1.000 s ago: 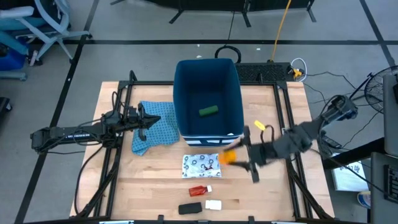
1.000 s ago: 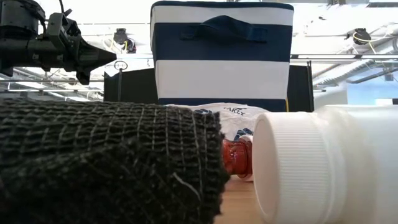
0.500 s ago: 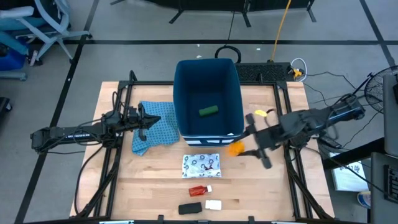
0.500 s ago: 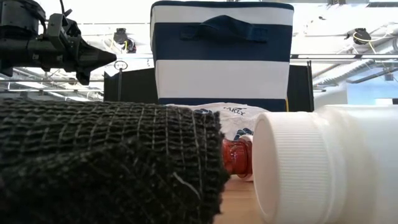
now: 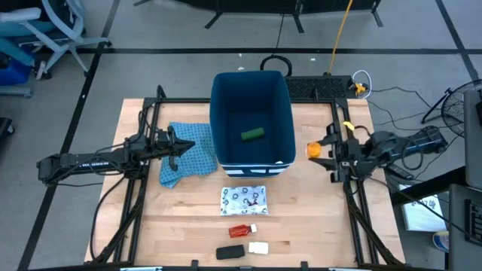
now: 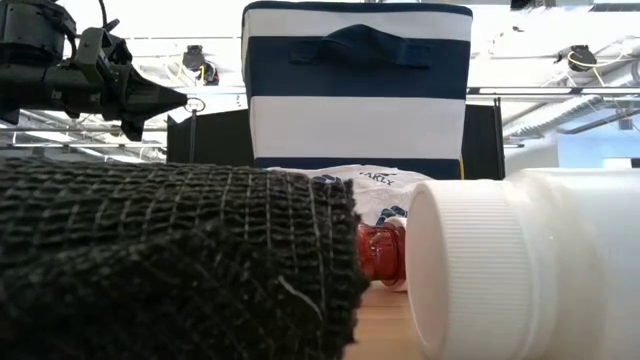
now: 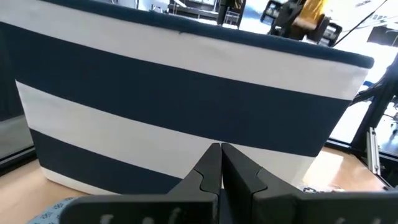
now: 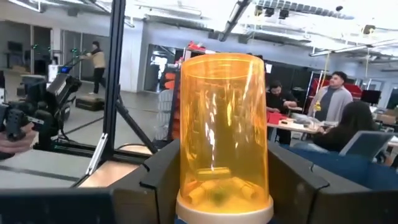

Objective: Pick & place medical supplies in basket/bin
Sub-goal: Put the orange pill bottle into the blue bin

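Observation:
The deep dark-blue bin (image 5: 252,98), white-striped outside, stands at mid-table on its base, with the green oblong (image 5: 252,135) lying on its floor. My right gripper (image 5: 322,150) hovers just right of the bin, shut on the orange pill bottle (image 5: 312,150). My left gripper (image 5: 181,147) is shut and hangs over the blue patterned cloth left of the bin. Near the front edge lie the white packet (image 5: 243,199), red piece (image 5: 239,230), black oblong (image 5: 230,252) and small white block (image 5: 258,248). My right gripper pinches the orange pill bottle (image 8: 224,124) between its two fingers (image 8: 163,171), on opposite sides of its lower body just above the white cap (image 8: 224,211). The fingers come level from the table's right and lie across the upright bottle. The bottle is lifted clear, cap end down.
Black frame rails (image 5: 343,128) run along both sides of the table, close to the right gripper. The blue patterned cloth (image 5: 188,154) lies left of the bin. Bare wood (image 5: 316,218) shows right of the packet. People sit and stand in the room beyond.
My right gripper, still shut on the orange bottle, has carried it up from beside the white packet toward the table's far right, to a spot beside the bin's right wall, while the arm drew back and the wrist turned. The left arm kept still.

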